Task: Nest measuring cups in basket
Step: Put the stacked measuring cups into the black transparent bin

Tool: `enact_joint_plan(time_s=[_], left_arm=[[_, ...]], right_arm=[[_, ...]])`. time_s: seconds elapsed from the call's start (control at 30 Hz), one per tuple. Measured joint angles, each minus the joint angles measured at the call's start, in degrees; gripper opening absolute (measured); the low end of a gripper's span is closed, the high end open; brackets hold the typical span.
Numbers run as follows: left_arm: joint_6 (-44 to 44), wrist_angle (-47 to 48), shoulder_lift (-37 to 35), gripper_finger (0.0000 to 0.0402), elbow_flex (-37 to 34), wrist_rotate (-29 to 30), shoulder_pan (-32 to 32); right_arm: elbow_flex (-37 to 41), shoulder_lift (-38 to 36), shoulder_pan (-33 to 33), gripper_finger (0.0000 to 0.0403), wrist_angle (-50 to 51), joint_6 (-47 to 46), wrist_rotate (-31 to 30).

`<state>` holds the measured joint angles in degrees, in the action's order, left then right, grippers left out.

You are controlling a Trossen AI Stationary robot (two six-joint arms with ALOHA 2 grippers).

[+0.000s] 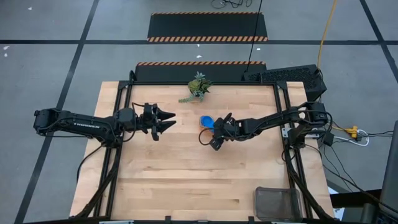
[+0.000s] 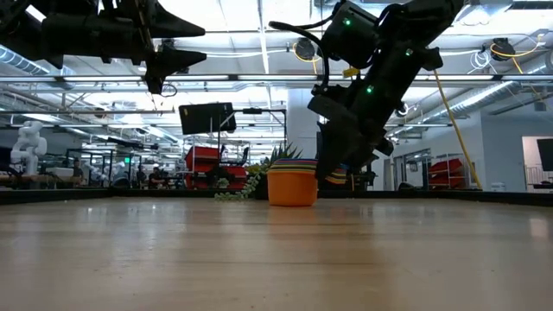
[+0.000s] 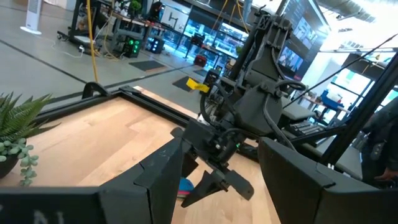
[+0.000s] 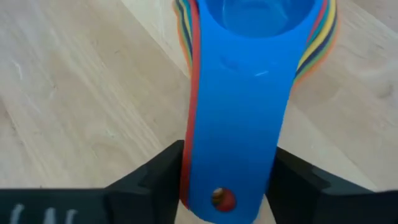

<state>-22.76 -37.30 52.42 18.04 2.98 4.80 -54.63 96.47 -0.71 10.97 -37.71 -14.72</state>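
The measuring cups (image 1: 206,121) are nested in one stack, dark blue on top and orange outermost, and stand on the table (image 2: 292,186) left of the table's middle-right. Their flat handles lie stacked, pointing toward my right gripper (image 1: 213,128). That gripper is shut on the handles (image 4: 230,180). My left gripper (image 1: 169,119) is open, raised above the table (image 2: 200,45) to the left of the cups, and holds nothing. The basket (image 1: 278,202), a dark mesh tray, sits at the table's near right corner. My right gripper pinches the stacked handles near their free end (image 4: 233,155), one finger on each long edge. The fingers (image 4: 161,183) lie along the handles and slant down from the table's right side. The bowls (image 4: 255,18) stand upright with the stack's bottom on the table.
A small green plant (image 1: 198,87) stands near the far edge, just behind the cups. Bare wood stretches between the cups and the basket. A black frame runs round the table.
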Motion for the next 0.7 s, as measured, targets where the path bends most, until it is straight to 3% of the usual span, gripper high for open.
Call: enact_joint_plan(time_s=[0.3,0.7], left_arm=[[0.02,0.00,0.02,0.0214,0.00,0.04,0.00],[0.20,-0.02,0.02,0.0214,0.00,3.22,0.00]], right_arm=[[0.00,0.00,0.00,0.0149,0.02,0.50,0.02],[-0.01,-0.46,0.00,0.0185,0.02,2.13,-0.17]])
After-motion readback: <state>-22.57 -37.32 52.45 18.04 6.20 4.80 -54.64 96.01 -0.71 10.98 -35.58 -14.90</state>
